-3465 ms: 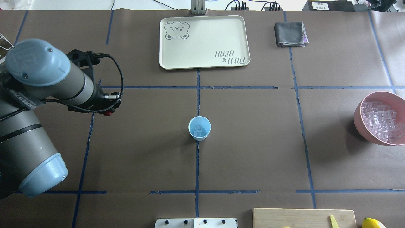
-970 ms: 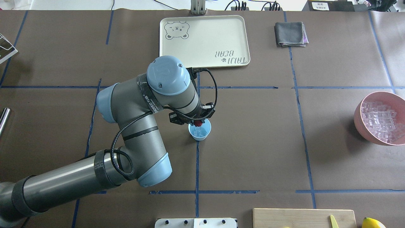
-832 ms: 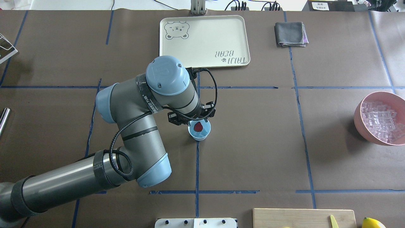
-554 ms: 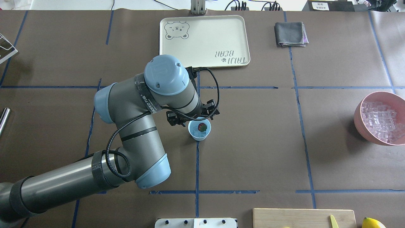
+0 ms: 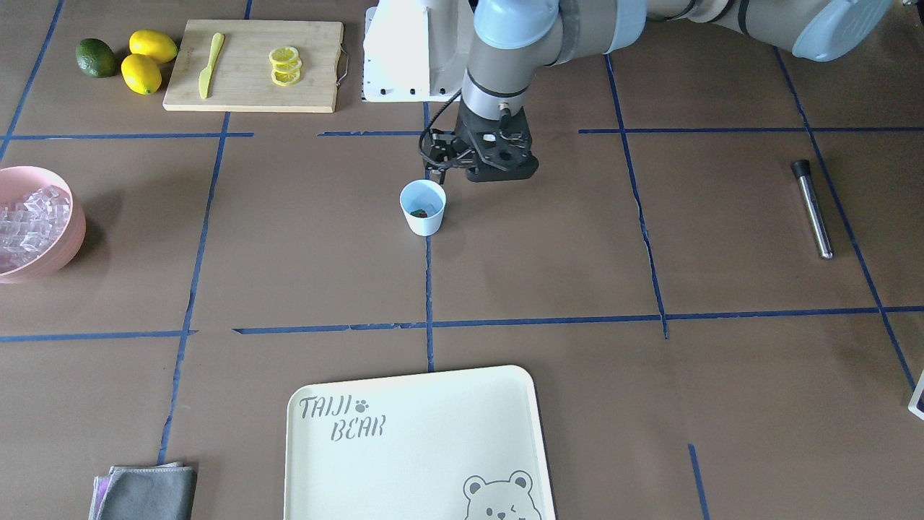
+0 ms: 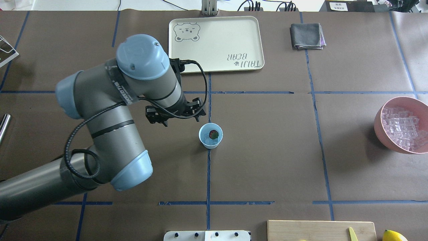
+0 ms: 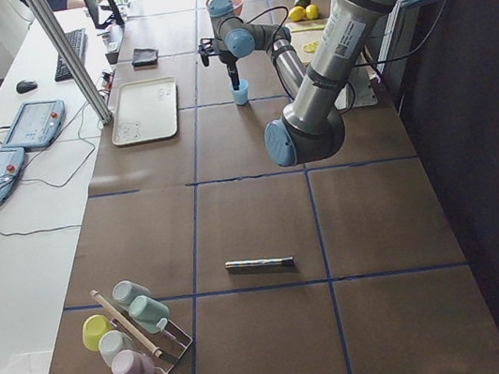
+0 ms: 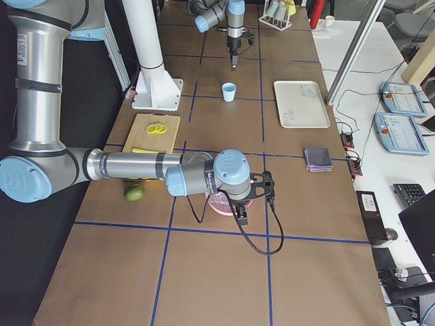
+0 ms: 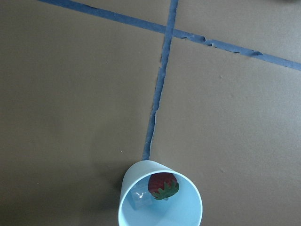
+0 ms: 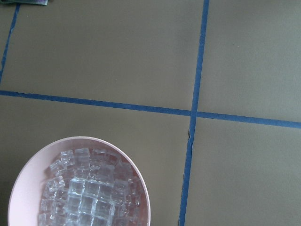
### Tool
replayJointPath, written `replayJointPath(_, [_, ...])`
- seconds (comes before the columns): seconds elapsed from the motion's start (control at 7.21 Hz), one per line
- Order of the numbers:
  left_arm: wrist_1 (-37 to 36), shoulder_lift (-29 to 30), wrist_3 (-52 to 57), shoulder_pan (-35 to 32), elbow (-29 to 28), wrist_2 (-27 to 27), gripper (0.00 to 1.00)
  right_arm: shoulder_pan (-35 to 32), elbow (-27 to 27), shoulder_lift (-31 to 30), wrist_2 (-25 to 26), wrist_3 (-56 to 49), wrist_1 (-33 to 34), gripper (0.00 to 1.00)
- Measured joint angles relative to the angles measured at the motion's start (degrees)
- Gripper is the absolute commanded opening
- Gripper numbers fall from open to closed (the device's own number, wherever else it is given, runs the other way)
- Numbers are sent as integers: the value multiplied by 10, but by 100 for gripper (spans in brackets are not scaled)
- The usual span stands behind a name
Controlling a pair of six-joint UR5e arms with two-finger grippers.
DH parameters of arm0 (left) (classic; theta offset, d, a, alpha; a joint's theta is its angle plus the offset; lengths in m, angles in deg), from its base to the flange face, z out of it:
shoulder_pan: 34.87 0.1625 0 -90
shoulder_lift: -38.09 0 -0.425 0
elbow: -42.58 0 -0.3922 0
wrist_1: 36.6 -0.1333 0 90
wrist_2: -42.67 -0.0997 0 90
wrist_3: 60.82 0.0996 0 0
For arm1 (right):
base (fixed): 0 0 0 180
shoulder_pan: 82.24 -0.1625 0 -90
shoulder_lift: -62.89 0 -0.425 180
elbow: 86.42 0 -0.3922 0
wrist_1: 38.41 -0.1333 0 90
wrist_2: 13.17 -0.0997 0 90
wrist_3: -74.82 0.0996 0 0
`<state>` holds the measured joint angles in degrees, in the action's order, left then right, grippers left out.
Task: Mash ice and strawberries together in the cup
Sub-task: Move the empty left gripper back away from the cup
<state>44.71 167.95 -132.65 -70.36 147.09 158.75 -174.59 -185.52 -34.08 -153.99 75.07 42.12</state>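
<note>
Brown-papered desk: cup centre frame holds soft strawberry on slippery ice; we'd grip its light, thin wall gently, and the left end effector is wide, empty.

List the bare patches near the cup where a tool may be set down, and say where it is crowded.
Free: the stretch between cup and pink bowl; the strip between cup and tray; the square between cup and cutting board. Crowded: the cup's left side, where the left gripper hangs over the table.
</note>
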Motion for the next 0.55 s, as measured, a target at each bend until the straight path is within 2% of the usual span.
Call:
replayJointPath(0.28, [-15,-93,130,-73,48,33,100,18,3,-3,22,0,1,99])
replayJointPath(0.55, [-12,-198,305,-170,61,76,100,23,7,3,26,0,8,99])
